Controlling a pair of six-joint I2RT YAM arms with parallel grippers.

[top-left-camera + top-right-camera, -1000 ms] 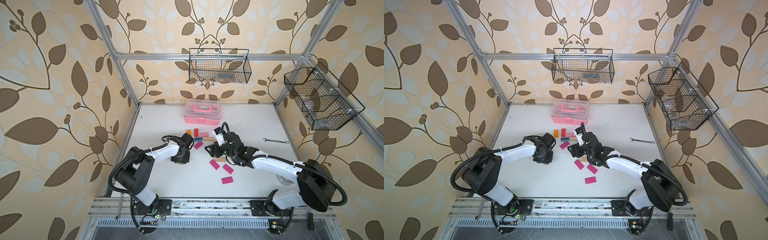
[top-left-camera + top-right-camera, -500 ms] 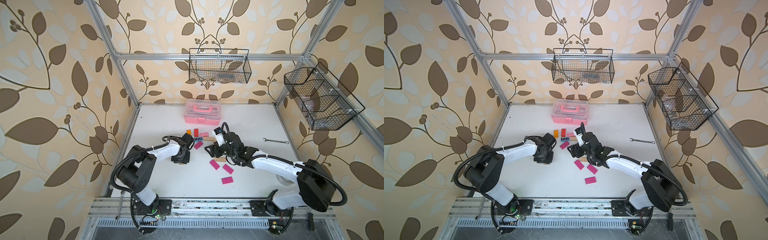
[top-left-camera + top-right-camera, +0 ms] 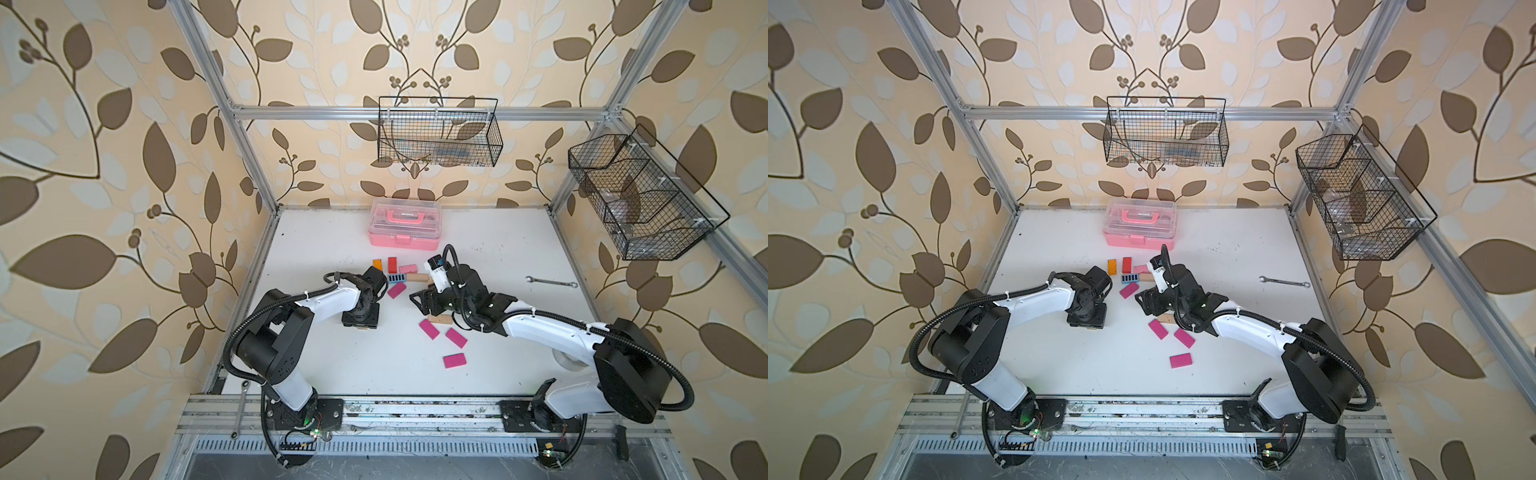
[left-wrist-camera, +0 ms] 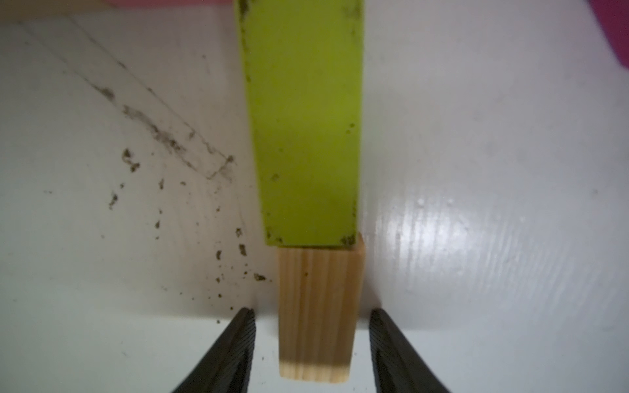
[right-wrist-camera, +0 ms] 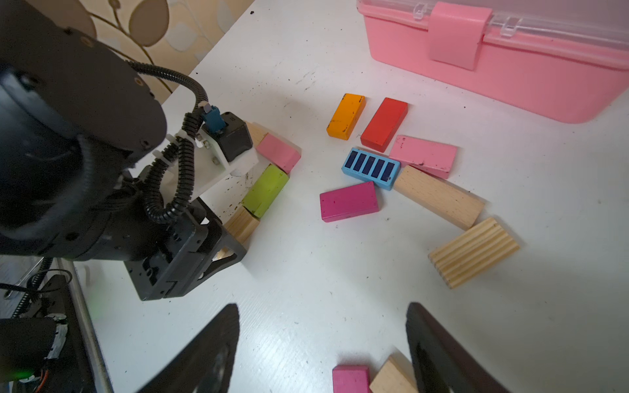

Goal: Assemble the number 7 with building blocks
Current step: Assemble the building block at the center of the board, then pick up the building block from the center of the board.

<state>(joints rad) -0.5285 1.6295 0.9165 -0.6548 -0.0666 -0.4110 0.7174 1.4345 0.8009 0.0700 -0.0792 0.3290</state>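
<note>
The left fingers [image 4: 238, 343] stand apart on either side of the plain wood block [image 4: 315, 306], with a visible gap at each flank; nothing is gripped. This block lies flat on the counter [image 3: 498, 257]. Its long axis runs straight out between the fingers and in line with the lime green block [image 4: 304, 119], which it meets end to end. Together the two form the descending bar of the 7; a light pink block [image 5: 277, 151] at the upper end belongs to the short bar. Because the wood block lies directly between the fingers, withdrawal should probably go straight up: sideways drift would likely disturb the joint. The right fingers [image 5: 211, 347] are spread and empty above the counter. A loose magenta block [image 5: 350, 378] lies just beside them, so the right arm is nearer for the next piece.
</note>
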